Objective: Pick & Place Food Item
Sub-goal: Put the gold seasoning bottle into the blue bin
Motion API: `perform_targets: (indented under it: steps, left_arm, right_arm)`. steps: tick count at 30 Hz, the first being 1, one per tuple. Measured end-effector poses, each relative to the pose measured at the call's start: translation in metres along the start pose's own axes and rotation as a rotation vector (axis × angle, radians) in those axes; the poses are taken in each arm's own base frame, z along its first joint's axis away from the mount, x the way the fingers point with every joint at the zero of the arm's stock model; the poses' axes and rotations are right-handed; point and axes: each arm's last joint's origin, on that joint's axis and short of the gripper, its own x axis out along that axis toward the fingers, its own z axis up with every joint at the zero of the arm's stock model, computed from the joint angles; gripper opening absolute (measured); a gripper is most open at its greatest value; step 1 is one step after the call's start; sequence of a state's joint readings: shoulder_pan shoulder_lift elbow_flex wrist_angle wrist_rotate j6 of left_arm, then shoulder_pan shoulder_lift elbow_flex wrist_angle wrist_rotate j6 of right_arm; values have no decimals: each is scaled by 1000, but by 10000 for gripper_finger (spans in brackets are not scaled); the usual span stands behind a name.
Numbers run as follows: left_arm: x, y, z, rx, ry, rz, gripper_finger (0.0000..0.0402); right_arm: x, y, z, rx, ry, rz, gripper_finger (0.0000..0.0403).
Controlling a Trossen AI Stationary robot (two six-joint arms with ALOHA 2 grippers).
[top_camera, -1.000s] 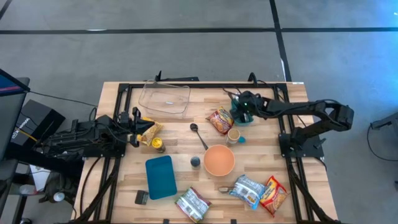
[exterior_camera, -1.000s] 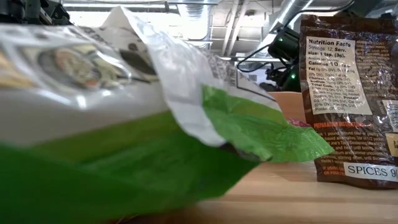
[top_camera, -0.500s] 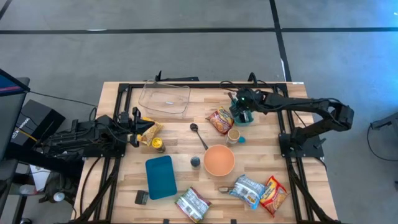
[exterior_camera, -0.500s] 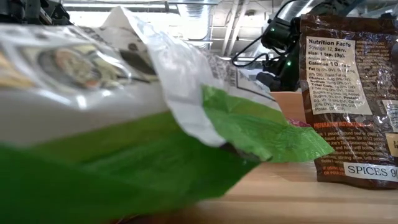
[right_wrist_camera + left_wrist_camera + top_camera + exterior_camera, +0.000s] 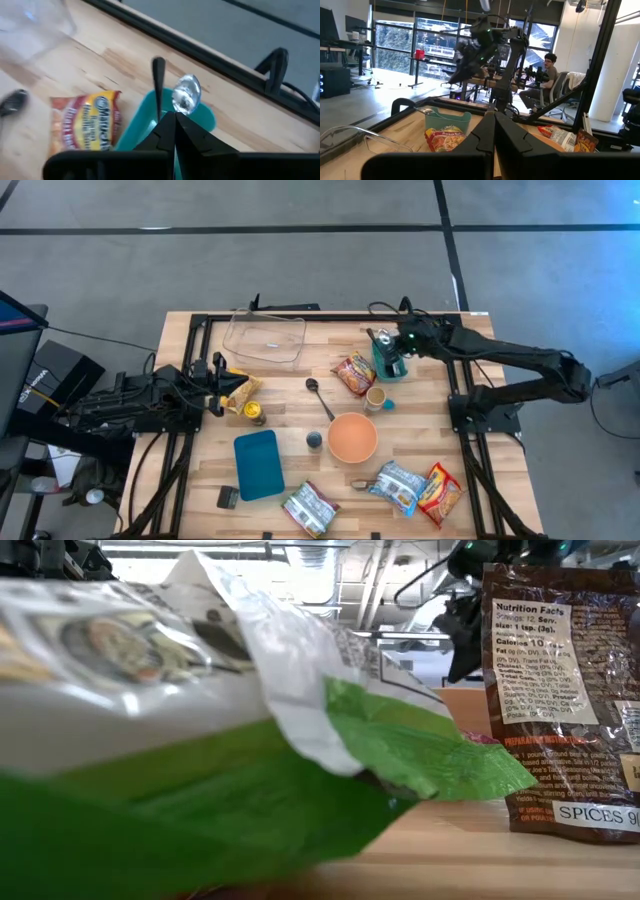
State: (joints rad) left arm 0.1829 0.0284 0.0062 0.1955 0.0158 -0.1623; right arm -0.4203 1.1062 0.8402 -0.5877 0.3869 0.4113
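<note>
Your right gripper [image 5: 393,352] is hovering over the teal cup [image 5: 389,364], fingers pressed together, gripping nothing. The ramen packet [image 5: 355,373] is lying just beside that cup. Your left gripper [image 5: 222,387] is waiting at the table's left edge, fingers together too.

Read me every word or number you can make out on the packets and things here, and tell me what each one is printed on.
"Nutrition Facts", "Calories 10" and "SPICES 9": on the brown spice packet in the low view; its finer print is too small to read.
Blue brand lettering on the orange noodle packet beside the teal container: "Maruchan".
Print on the green and white bag up close: blurred, unreadable.
The other packets in the high view: too small.
</note>
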Motion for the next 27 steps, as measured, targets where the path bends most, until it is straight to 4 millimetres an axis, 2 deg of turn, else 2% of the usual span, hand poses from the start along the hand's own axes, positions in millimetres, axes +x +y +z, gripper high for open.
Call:
perform_targets:
  steps: [9, 13, 27]
  left_arm:
    - [0, 0, 0, 0, 0, 0, 1]
    - [0, 0, 0, 0, 0, 0, 1]
    - [0, 0, 0, 0, 0, 0, 1]
  right_arm:
    - [-44, 10, -7, -11, -109, 153, 1]
    - [-57, 18, -13, -24, -162, 157, 1]
    - [-82, 55, -39, -181, -235, 240, 1]
